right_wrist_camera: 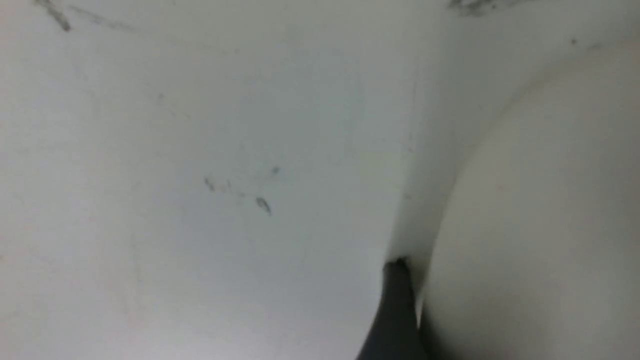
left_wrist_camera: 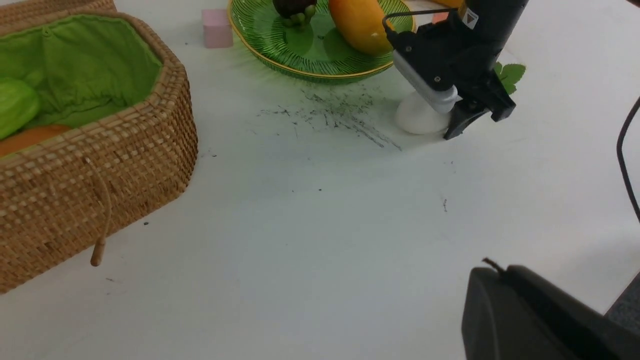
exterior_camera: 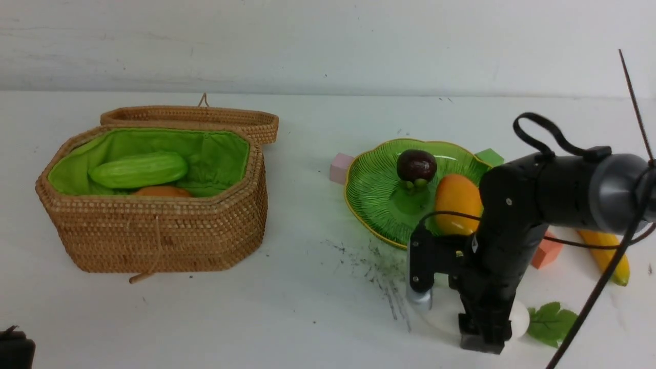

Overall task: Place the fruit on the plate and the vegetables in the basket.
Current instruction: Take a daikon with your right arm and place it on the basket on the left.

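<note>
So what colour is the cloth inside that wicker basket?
Bright green; the lining of the basket shows best in the front view.
</note>
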Robot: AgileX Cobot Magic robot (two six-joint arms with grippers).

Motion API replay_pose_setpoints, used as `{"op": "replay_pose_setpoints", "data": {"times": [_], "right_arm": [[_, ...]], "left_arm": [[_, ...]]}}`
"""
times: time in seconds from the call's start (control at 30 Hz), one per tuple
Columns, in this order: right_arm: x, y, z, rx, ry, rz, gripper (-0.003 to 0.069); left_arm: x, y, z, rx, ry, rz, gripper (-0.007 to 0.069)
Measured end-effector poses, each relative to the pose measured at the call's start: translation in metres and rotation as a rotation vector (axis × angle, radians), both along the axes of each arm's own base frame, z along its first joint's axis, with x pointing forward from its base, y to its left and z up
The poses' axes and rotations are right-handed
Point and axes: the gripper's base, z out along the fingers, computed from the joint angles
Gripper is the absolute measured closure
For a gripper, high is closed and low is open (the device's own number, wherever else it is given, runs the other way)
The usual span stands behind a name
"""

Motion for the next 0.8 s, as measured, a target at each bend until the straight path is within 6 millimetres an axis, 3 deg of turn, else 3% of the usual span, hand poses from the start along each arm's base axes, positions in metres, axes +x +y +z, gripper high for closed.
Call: {"op": "replay_pose_setpoints", "data": {"times": [0.23,0.37,0.47,0.57,0.63,0.67,0.7,0.8], "right_arm": [[-0.006,0.003,0.013,0.029,0.035,-0.206,0.0171],[-0.007,0.021,0.059,0.123,-0.023,-0.288,0.0171],[-0.007,0.053,0.120,0.325,-0.119,-0.309,0.0171],[-0.008,0.084,0.166,0.530,-0.211,-0.284,0.0171],[-0.008,0.120,0.205,0.759,-0.327,-0.237,0.0171],[-0.008,0.131,0.214,0.825,-0.368,-0.219,0.0171],[-0.002,0.157,0.229,0.966,-0.475,-0.179,0.0171],[0.009,0.189,0.231,1.089,-0.597,-0.153,0.0171]], "left_arm": [[0.001,0.000,0.001,-0.003,-0.010,0.003,0.0633],[0.002,0.000,0.003,-0.020,-0.027,0.011,0.0630],[0.006,0.002,0.006,-0.046,-0.062,0.060,0.0629],[0.010,0.007,0.009,-0.073,-0.084,0.145,0.0629],[0.016,0.015,0.012,-0.088,-0.108,0.265,0.0628],[0.018,0.018,0.012,-0.097,-0.110,0.298,0.0627],[0.020,0.022,0.013,-0.126,-0.109,0.365,0.0626],[0.022,0.025,0.015,-0.141,-0.118,0.416,0.0626]]}}
